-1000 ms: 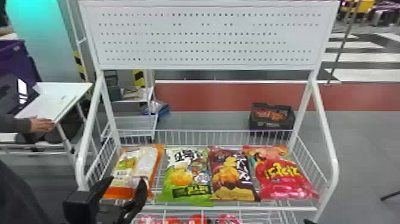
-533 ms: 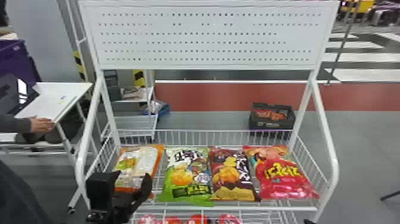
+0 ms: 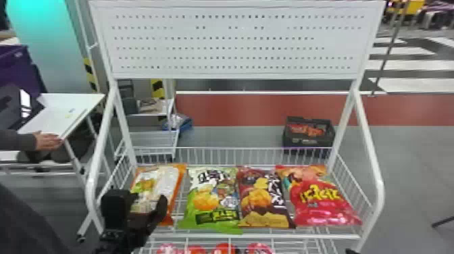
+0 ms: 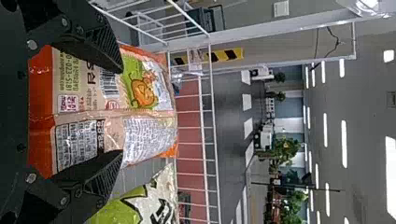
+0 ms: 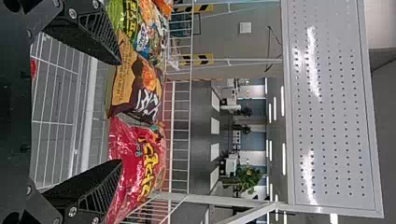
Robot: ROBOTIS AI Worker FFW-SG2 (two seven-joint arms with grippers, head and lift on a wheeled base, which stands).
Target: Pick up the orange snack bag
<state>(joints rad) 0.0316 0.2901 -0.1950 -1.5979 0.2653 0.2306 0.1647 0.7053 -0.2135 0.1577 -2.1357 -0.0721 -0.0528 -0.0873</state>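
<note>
1. Head view: we see the left gripper [image 3: 148,197] closing on the orange snack bag [image 3: 165,175], leftmost in the rack [image 3: 256,235].
2. We spot its barcode [image 4: 109,85] and printed text.
3. Our right gripper [image 3: 352,251] gapes, empty.

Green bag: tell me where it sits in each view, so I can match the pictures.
Head view: green bag, between the orange bag and the brown bag.
Left wrist view: green bag, partly seen, next to the orange bag.
Right wrist view: green bag, across the brown bag from the red bag.
Shared landmark: white rail behind the bags.
</note>
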